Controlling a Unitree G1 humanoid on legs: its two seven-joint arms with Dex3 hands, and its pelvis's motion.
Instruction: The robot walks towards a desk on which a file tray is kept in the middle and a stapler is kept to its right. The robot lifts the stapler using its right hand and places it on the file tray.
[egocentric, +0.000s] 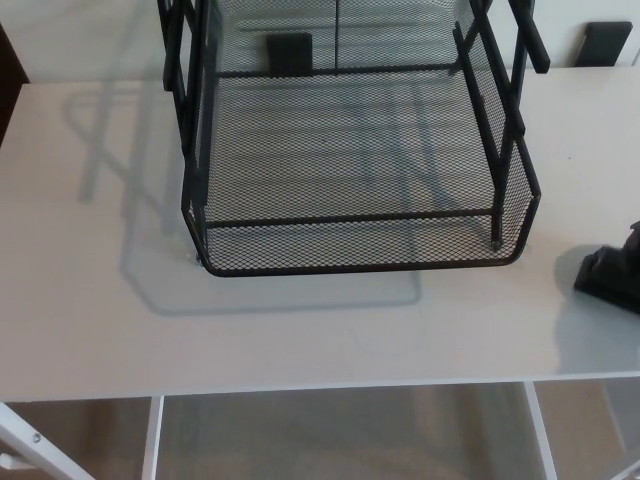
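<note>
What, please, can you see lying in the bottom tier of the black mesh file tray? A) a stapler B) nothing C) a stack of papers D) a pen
B: the file tray shows only bare mesh in its bottom tier, while the black object, seemingly the stapler, sits on the desk to its right.

Top of file tray (360, 268) beyond upper edge; stapler (610, 278) mostly past right edge

Black metal-mesh file tray (360, 269) on smooth matt desk (80, 300).
</note>
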